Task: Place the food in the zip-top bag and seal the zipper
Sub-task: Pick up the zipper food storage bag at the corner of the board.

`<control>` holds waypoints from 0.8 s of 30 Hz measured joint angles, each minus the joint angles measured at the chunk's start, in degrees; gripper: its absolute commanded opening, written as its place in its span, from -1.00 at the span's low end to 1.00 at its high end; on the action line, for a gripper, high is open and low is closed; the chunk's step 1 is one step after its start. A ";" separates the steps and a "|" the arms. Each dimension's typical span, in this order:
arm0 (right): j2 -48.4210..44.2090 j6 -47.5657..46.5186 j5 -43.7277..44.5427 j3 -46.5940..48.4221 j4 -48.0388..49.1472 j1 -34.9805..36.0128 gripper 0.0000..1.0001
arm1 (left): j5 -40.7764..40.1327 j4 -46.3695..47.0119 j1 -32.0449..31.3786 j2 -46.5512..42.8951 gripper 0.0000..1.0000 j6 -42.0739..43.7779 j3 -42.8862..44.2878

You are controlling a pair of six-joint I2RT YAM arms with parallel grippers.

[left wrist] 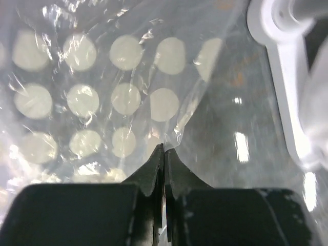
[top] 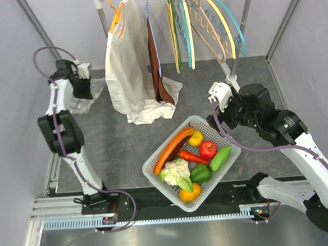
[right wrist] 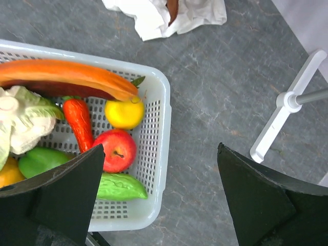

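Zip-top bag (left wrist: pixel 102 92) lies far left on the table (top: pixel 126 142), its edge pinched in my closed left claw (left wrist: pixel 164 151); my right claw (right wrist: pixel 160 148) hangs wide open over the basket (right wrist: pixel 161 102) of food (right wrist: pixel 118 148).

left gripper (left wrist: pixel 164 149) pinched closed on zip-top bag (left wrist: pixel 97 97) | right gripper (right wrist: pixel 160 148) jaws wide apart

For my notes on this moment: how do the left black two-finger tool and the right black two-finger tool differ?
The left tool is shut, pinching the clear plastic bag with white dots; the right tool is open and holds nothing. The left tool is down at the bag; the right tool hovers above the edge of the white lattice plastic basket. Both are black.
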 measured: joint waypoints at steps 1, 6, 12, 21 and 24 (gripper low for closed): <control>-0.15 0.26 -0.22 0.48 0.04 0.00 0.96 | 0.48 -0.72 0.94 -2.56 -0.96 0.28 -1.36; -1.46 1.46 -1.84 0.96 -0.02 0.00 0.96 | 2.51 -4.74 5.51 -20.39 -0.96 1.99 -10.78; -2.54 2.16 -3.72 1.68 -0.09 0.00 0.96 | 5.95 -10.88 5.84 -42.73 -0.96 2.86 -26.40; -2.51 5.60 -6.73 3.45 1.07 0.00 0.96 | 19.08 -15.78 5.88 -68.83 -0.96 1.81 -25.64; -2.49 7.50 -7.85 3.48 1.53 0.00 0.96 | 26.58 -15.74 5.86 -74.16 -0.96 1.88 -23.28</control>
